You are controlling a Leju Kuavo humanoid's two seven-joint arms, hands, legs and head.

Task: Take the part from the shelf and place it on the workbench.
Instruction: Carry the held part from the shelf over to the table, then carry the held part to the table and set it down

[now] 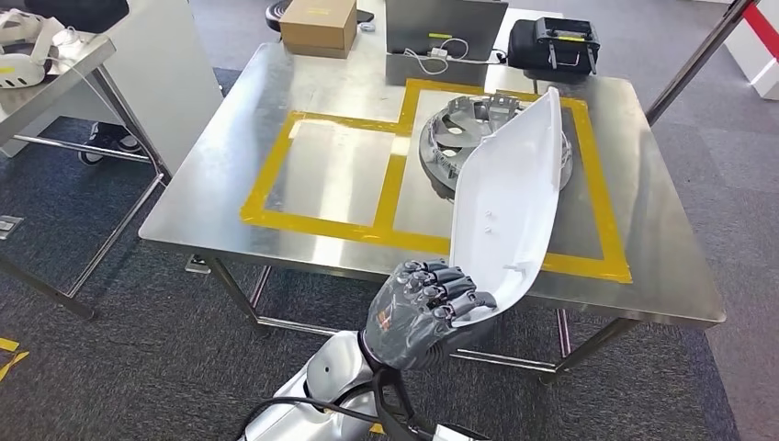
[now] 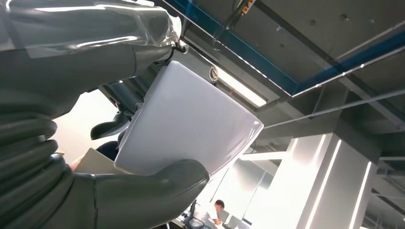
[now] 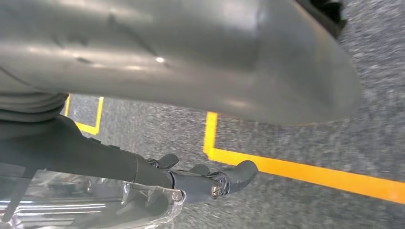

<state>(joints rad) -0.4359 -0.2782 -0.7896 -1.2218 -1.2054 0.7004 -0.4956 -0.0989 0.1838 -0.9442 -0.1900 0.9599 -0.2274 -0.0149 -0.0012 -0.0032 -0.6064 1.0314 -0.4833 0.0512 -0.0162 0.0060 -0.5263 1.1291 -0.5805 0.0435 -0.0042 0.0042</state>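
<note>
The left hand (image 1: pixel 424 310) grips the white part (image 1: pixel 507 197) by its lower end, raised over the counter (image 1: pixel 321 101); I'd lower it flat inside the yellow tape outline (image 1: pixel 390 188), avoiding the grey ring-shaped casting (image 1: pixel 450 138).

Steel workbench (image 1: pixel 303 101) marked with yellow tape (image 1: pixel 323 223) (two boxes side by side); grey round part (image 1: pixel 447 138) inside the right box, cardboard box (image 1: pixel 319 25), laptop (image 1: pixel 445 28) and black case (image 1: pixel 553 43) along the far edge.
</note>
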